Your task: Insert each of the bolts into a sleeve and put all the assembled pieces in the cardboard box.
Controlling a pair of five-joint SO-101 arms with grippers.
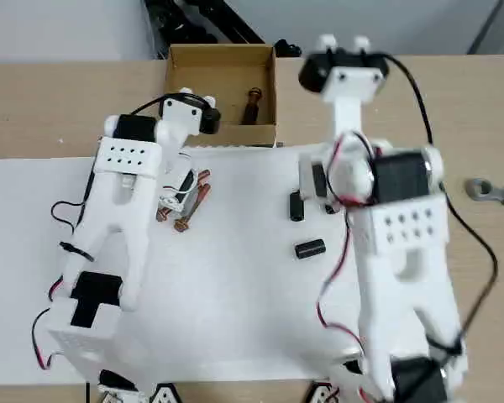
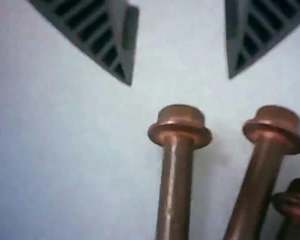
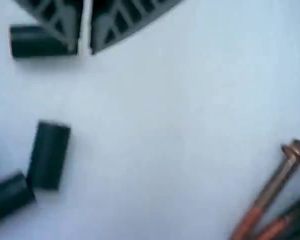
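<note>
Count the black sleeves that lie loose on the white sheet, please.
3. One sleeve lies by the right gripper; a second sleeve and a third sleeve lie close together, apart from it. The right arm may hide more.

A few copper-coloured bolts (image 1: 191, 200) with flanged heads lie flat in a loose bundle on the white sheet (image 1: 235, 294), near the front of the cardboard box (image 1: 223, 55). The black sleeves (image 1: 310, 249) are short cylinders; they lie on the same sheet, well apart from the bolts, and two of them touch at one end (image 3: 49, 155). The box is open on top and holds one dark assembled piece (image 1: 254, 105), probably a bolt in its sleeve, beside one side wall.
</note>
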